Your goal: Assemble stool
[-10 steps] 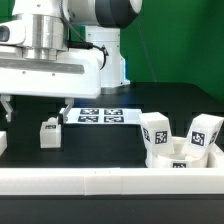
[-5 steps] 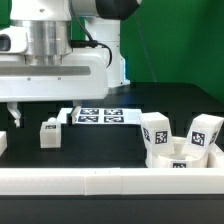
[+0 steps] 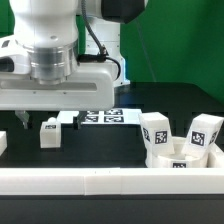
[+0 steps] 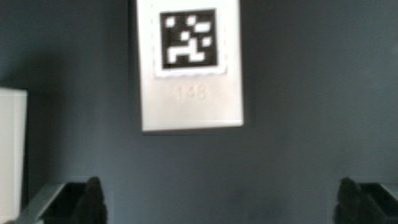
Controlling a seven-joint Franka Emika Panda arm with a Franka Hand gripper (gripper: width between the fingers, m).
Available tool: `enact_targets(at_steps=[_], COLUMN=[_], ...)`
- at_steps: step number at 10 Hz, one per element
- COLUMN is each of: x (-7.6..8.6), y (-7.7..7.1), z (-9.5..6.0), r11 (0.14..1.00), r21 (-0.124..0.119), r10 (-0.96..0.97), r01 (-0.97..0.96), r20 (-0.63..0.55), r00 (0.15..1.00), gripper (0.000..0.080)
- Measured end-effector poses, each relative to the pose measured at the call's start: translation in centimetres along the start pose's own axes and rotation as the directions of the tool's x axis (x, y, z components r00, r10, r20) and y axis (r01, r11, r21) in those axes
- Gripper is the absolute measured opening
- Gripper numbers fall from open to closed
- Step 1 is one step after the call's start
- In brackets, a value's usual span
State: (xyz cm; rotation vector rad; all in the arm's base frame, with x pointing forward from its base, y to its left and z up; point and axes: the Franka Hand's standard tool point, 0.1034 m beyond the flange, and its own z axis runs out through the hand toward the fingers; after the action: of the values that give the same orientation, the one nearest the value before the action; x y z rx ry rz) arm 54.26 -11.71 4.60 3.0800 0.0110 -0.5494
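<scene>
The one thing your next move turns on: the loose leg (image 3: 48, 132) sits on the desk (image 3: 120, 140) toward the exterior view's left, on the near side. The end effector (image 3: 50, 116) hangs just above it. It's your only arm, so no choosing there.

In the wrist view the leg (image 4: 191, 65) lies out ahead of the end effector (image 4: 228, 205). It's roughly in line with the gap but not between the fingers (image 4: 80, 200) yet. Its long axis runs away from the fingertips, square to the line joining them, so I'd say closing would pinch across the narrow width. The jaws are spread wide with nothing in them.

Stuff that's hard to make out:
- In the exterior view the arm's body covers most of the hand, but I can pick out both fingers. How high it is above the desk is a guess.
- The wrist view is soft. The tag shows, and the faint mark below it reads 148.
- A white piece (image 4: 9, 140) is cut off at the wrist view's edge, so I can't tell what it is.
- The marker board (image 3: 105, 117) is partly hidden behind the hand.
- The seat (image 3: 180, 160) is well apart at the exterior view's right, behind the border rail (image 3: 100, 182). Two tagged legs (image 3: 155, 133) are at it, but I can't tell if they're screwed in.
</scene>
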Motion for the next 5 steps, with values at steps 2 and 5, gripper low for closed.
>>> enact_targets(at_steps=[2,5], x=[-0.2,-0.9], y=[-0.3,0.2], z=[0.3,1.1], r11=[1.000,0.998], r21=[0.017,0.032], r10=[-0.004,0.041], r01=[0.003,-0.053], r20=[0.094,0.299], r00=[0.996,0.953], gripper=[0.0648,0.0648])
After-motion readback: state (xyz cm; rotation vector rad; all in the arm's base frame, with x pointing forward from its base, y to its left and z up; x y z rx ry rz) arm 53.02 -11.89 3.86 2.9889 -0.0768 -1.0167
